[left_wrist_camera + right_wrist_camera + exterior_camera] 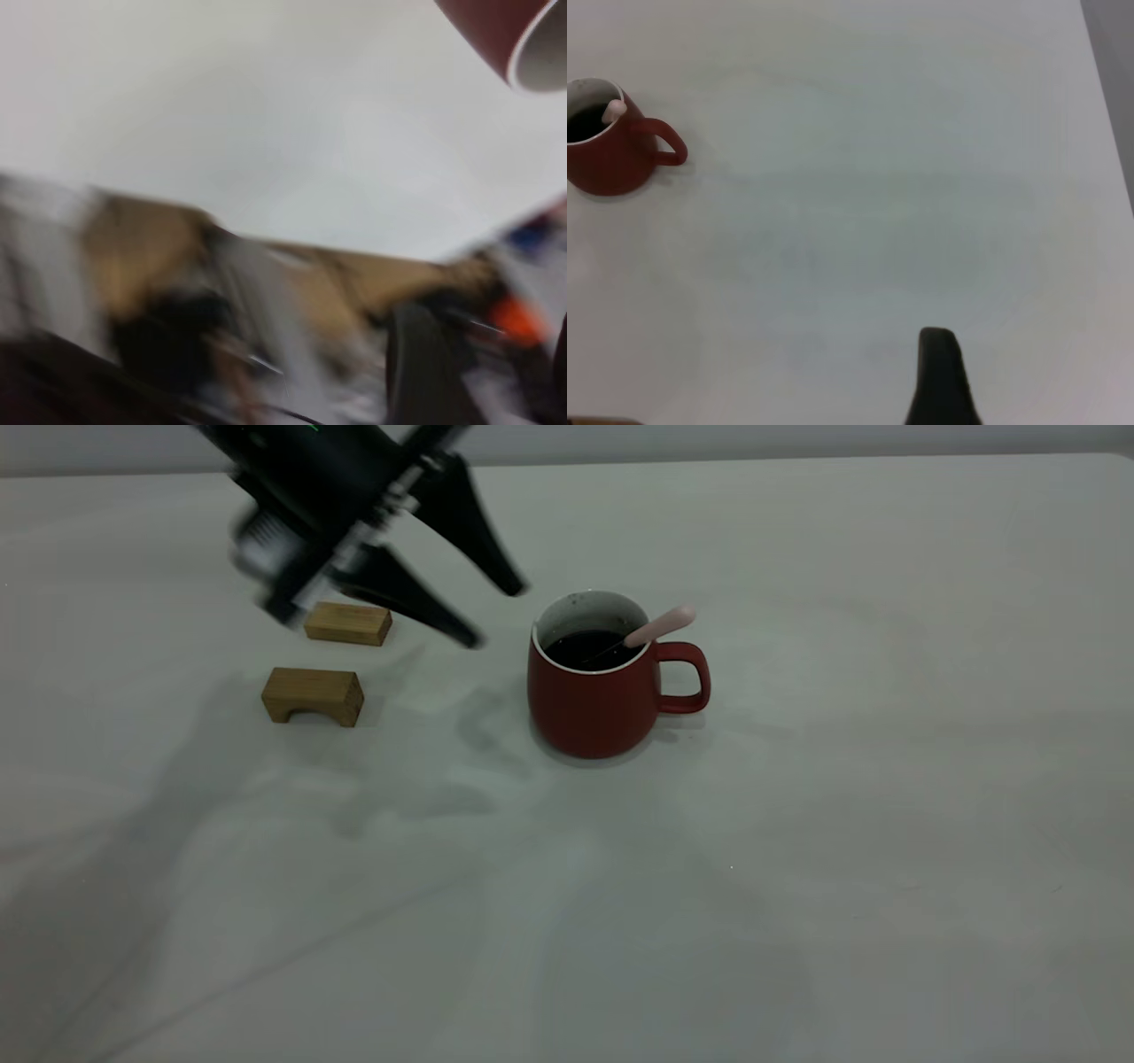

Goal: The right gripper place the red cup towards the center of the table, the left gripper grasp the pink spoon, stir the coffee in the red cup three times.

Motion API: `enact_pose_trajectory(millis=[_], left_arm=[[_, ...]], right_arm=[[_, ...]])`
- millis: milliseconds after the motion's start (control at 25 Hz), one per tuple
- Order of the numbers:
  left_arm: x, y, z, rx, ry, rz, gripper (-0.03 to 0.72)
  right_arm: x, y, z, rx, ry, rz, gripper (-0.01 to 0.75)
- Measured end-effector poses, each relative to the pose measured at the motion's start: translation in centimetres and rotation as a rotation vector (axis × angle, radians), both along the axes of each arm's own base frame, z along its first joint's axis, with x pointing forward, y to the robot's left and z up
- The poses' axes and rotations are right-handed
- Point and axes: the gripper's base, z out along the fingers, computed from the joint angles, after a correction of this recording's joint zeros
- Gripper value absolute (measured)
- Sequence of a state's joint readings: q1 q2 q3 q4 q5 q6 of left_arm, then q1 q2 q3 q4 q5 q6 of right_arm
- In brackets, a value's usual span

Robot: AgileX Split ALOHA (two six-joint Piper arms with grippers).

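The red cup [601,691] stands upright near the centre of the table [886,779], handle pointing toward the exterior view's right. It holds the coffee [589,648], dark and glossy. The pink spoon [660,626] rests inside the cup, bowl end in the liquid, pink handle leaning on the rim above the cup handle.

The left gripper [500,611] hangs in the air just beside the cup, on its left in the exterior view, fingers spread apart and holding nothing. Two wooden blocks [313,695] lie on the table beneath and beside it.

The right gripper [939,376] shows only one dark finger in its wrist view, well apart from the cup; it is open
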State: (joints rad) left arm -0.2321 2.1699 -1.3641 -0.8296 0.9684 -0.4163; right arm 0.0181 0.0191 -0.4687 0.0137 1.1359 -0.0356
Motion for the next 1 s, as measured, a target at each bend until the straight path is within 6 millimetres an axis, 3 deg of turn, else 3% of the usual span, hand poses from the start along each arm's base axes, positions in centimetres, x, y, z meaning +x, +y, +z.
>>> enact_pose_trajectory(millis=[120,280,480,600,680,800,1000], left_arm=[[-0.8,2.2,3.8,0.186,-0.231,-0.296,0.432],[-2.9,5.8,9.9,0.469,-0.358,-0.599,0.432],[-6.0,8.9,16.4,0.726,-0.490,-0.632,0.432],[-9.8,9.9,19.0,0.748,-0.563,-0.602,0.432],[-13.1,10.7,20.2,0.752,-0.612,-0.579,0.432],[-18.7,11.8,20.1,0.740,-0.660,-0.558,0.432],[-26.8,13.7,17.6,0.721,-0.779,-0.616,0.432]], right_arm=[[0.0,0.0,0.0,0.000,0.000,0.000,0.585],[0.0,0.0,0.0,0.000,0.000,0.000,0.585],[0.0,0.0,0.0,0.000,0.000,0.000,0.585],[0.0,0.0,0.0,0.000,0.000,0.000,0.585],[0.0,0.0,0.0,0.000,0.000,0.000,0.585],[0.0,0.0,0.0,0.000,0.000,0.000,0.585],[0.0,0.0,0.0,0.000,0.000,0.000,0.585]])
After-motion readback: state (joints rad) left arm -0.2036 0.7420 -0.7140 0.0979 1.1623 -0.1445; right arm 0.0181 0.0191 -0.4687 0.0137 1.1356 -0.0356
